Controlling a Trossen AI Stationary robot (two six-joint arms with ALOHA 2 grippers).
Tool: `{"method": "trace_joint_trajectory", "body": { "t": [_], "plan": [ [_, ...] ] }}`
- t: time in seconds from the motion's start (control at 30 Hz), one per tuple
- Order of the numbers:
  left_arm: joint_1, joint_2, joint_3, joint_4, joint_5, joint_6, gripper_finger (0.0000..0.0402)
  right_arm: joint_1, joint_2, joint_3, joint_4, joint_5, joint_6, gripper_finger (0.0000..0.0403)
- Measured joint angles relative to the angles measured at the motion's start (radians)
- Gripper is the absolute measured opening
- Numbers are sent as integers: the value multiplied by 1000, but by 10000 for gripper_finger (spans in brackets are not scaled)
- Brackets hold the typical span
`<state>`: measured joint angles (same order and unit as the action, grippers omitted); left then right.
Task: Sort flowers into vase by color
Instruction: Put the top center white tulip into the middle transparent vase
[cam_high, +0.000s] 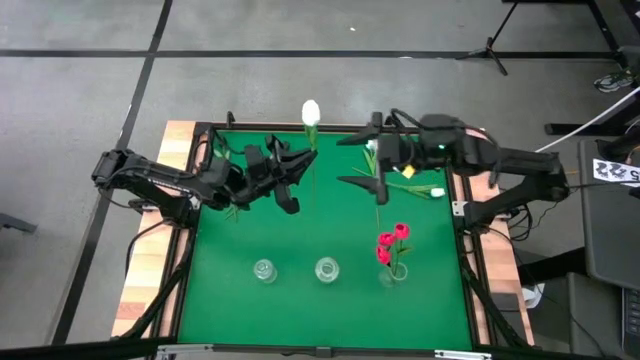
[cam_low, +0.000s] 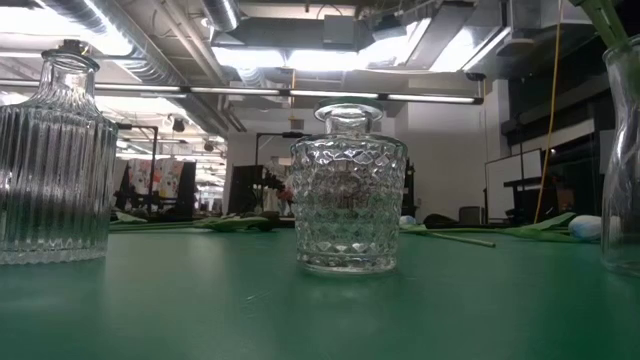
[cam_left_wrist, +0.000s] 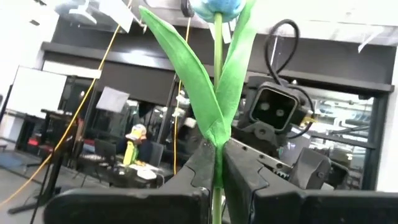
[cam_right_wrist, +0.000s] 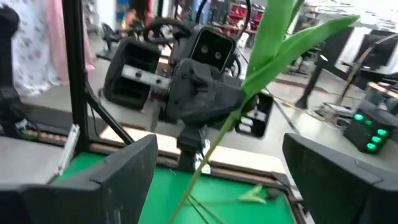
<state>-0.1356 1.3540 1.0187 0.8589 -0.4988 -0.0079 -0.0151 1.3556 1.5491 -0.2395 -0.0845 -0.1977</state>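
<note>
A green counter (cam_high: 300, 300) in a workshop of grey floor and cables: nearest the front edge stand three glass vases, the rightmost vase (cam_high: 394, 272) already holding red tulips (cam_high: 391, 242), the other two empty. Behind them, the left end effector (cam_high: 287, 172) is clenched on the stem of a white tulip (cam_high: 311, 110), whose long axis runs from the fingers toward the far edge. The right end effector (cam_high: 378, 165), fingers spread wide and holding nothing, faces it just beside, the nearer arm for a handover. More flowers (cam_high: 425, 190) lie beyond.
</note>
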Motion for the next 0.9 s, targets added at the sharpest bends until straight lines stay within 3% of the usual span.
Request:
{"method": "trace_joint_trajectory", "body": {
  "t": [0.23, 0.5, 0.9],
  "plan": [
    [0, 0, 3, -9, 1, 30, 17, -13, 110, 42, 68, -75, 17, 344],
    [0, 0, 3, -13, 2, 37, 17, -12, 149, 44, 116, -65, 20, 339],
    [6, 0, 3, -10, 28, 36, 17, -39, 154, 44, 144, -63, 17, 233]
  ]
}}
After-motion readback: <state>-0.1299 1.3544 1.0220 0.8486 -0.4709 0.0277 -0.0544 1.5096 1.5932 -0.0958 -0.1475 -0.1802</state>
